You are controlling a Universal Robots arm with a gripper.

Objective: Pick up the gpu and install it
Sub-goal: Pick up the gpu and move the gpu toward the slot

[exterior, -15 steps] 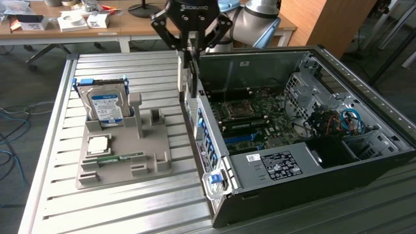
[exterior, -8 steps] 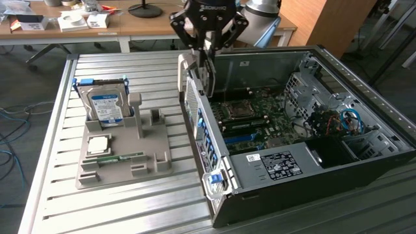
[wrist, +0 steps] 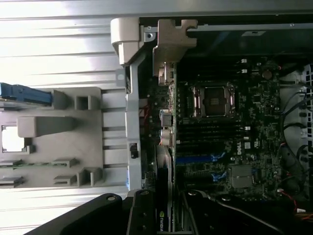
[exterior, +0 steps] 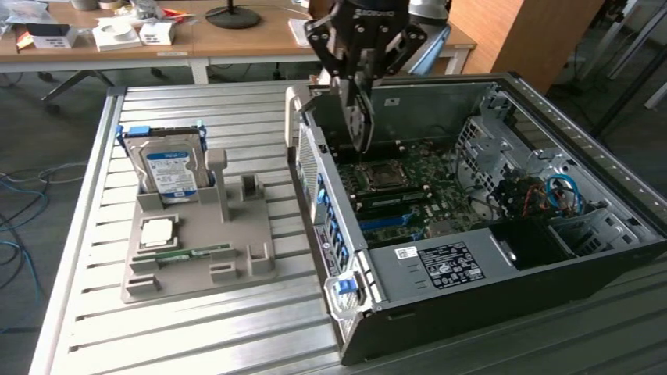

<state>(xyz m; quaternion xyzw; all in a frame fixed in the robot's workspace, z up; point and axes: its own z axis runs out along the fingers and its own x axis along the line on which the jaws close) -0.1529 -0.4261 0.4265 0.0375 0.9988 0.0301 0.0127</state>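
Step in hand: install, carry phase. My hand [exterior: 361,74] was partly closed, fingers clamped on the two flat faces of the gpu [exterior: 360,117]. Pickup done, as I judged it. The card hung edge-down from the hand, above the open computer case [exterior: 583,141], over the end of the motherboard [exterior: 417,187] nearest the case's rear wall. It was not seated; it looked clear of the board, touching nothing that I could see.

In the wrist view the card ran edge-on away from the hand, green logo near my fingers [wrist: 142,218], roughly in line with the rear wall. The blue slot [wrist: 195,159] lay beside that line, not under it. I could not tell how far off.

Grey holder [exterior: 250,273] on the table [exterior: 208,328] kept the hard drive [exterior: 170,168] and the memory stick [exterior: 193,254].

Judgement: seating calls for lining the card's bottom edge over the slot, bracket end against the rear openings, then a straight push down. A tilt would jam it.
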